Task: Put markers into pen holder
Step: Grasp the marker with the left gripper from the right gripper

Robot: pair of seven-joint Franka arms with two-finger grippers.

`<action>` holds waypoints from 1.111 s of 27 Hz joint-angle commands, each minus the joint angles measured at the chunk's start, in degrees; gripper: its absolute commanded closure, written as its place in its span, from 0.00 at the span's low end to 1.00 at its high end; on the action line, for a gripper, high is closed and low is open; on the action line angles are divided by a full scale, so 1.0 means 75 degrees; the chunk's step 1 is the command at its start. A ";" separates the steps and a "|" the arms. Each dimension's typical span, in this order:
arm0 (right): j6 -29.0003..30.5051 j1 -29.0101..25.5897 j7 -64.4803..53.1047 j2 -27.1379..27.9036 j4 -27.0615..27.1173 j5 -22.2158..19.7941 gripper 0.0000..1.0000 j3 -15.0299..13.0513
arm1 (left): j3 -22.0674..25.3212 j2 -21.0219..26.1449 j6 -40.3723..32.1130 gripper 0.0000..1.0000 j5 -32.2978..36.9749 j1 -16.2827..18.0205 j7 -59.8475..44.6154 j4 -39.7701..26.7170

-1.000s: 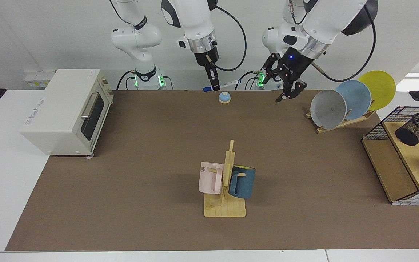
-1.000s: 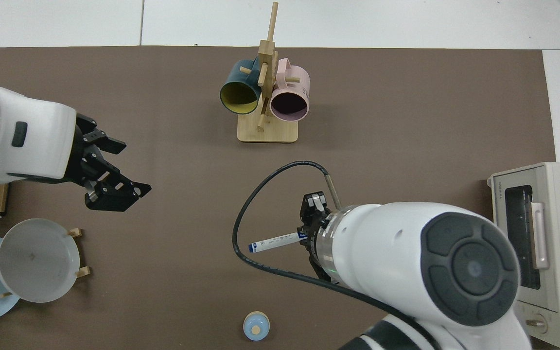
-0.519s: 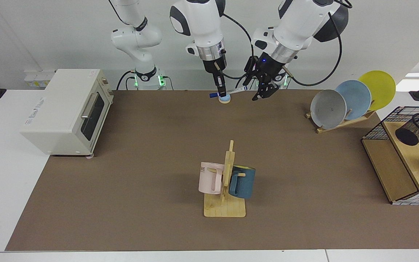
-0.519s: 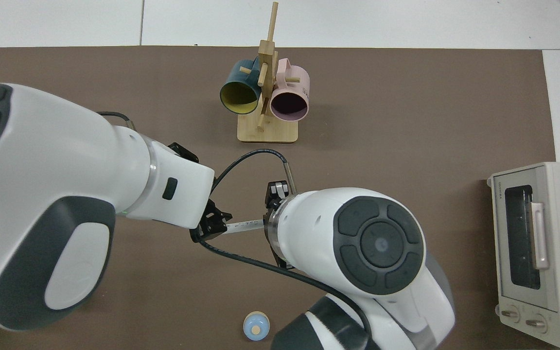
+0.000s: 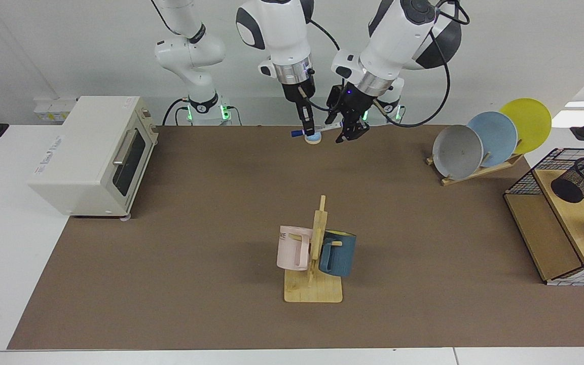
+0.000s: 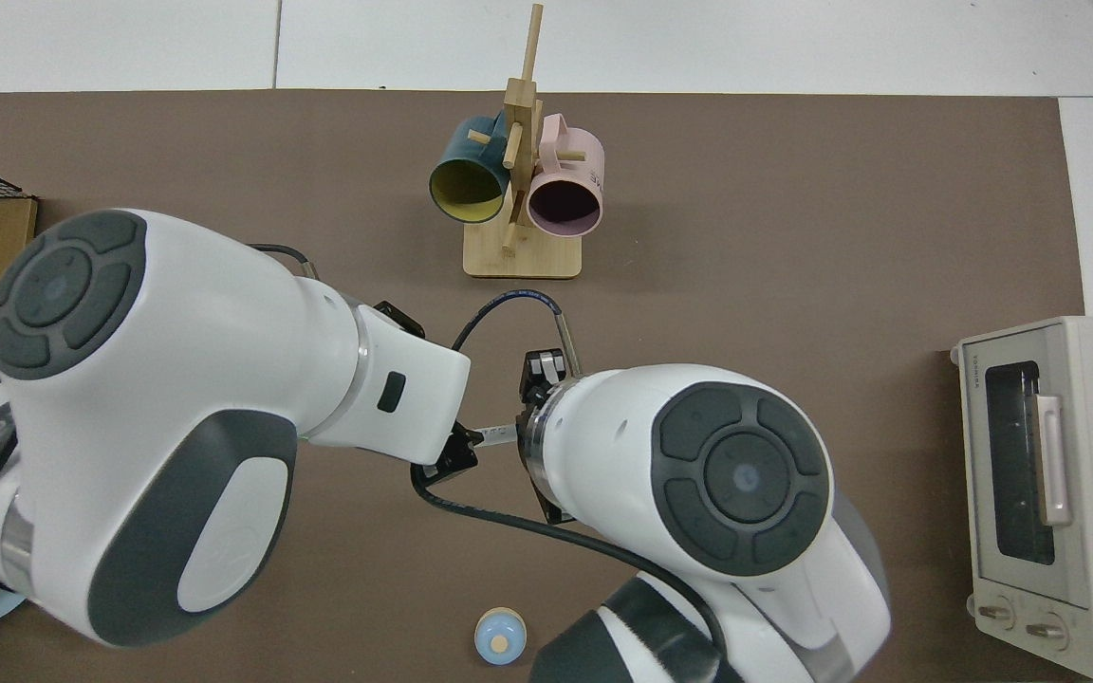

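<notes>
Near the table's far edge, the marker (image 5: pixel 317 130) is held level above the mat, clamped by the right gripper (image 5: pixel 307 125). The marker's other end is met by the left gripper (image 5: pixel 348 133); its fingers are partly open, and whether they are moving cannot be told. The pen holder (image 5: pixel 582 179) stands on the wooden shelf (image 5: pixel 550 243) at the table's end.

I count one marker (image 5: pixel 317 130), two arms each with one gripper, the right gripper (image 5: pixel 308 126) and the left gripper (image 5: pixel 349 131), and one pen holder (image 5: pixel 581 179) inside one wire basket (image 5: pixel 525 178). Around the single mug rack (image 5: pixel 314 266) I see two mugs, one pink (image 5: pixel 293 247) and one dark blue (image 5: pixel 337 252). Beyond the rack I make out three plates (image 5: pixel 489 134), one toaster oven (image 5: pixel 94 154) and one small blue bell (image 6: pixel 499 636).
</notes>
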 commanded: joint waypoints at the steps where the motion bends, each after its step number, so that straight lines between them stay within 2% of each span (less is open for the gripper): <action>1: 0.0014 0.0013 0.0237 0.0107 0.0174 -0.0145 1.00 0.0039 | 0.0030 -0.0394 0.0279 0.48 -0.0025 -0.0069 -0.0045 -0.0536; 3: 0.0037 0.0025 0.0249 0.0107 0.0174 -0.0110 1.00 0.0039 | -0.0028 -0.0394 0.0290 0.53 -0.0025 -0.0081 -0.0057 -0.0536; 17: 0.0143 0.0013 0.0272 0.0130 0.0174 -0.0052 1.00 0.0039 | -0.0227 -0.0394 0.0220 0.53 -0.0025 -0.0081 -0.0104 -0.0583; 26: 0.0389 0.0025 0.0272 0.0130 0.0162 0.0007 1.00 0.0039 | -0.0251 -0.0382 0.0349 0.73 -0.0025 -0.0069 -0.0432 -0.0560; 30: 0.0412 0.0013 0.0260 0.0118 0.0162 0.0007 1.00 0.0039 | -0.0251 -0.0359 0.0384 0.74 -0.0037 -0.0069 -0.0432 -0.0525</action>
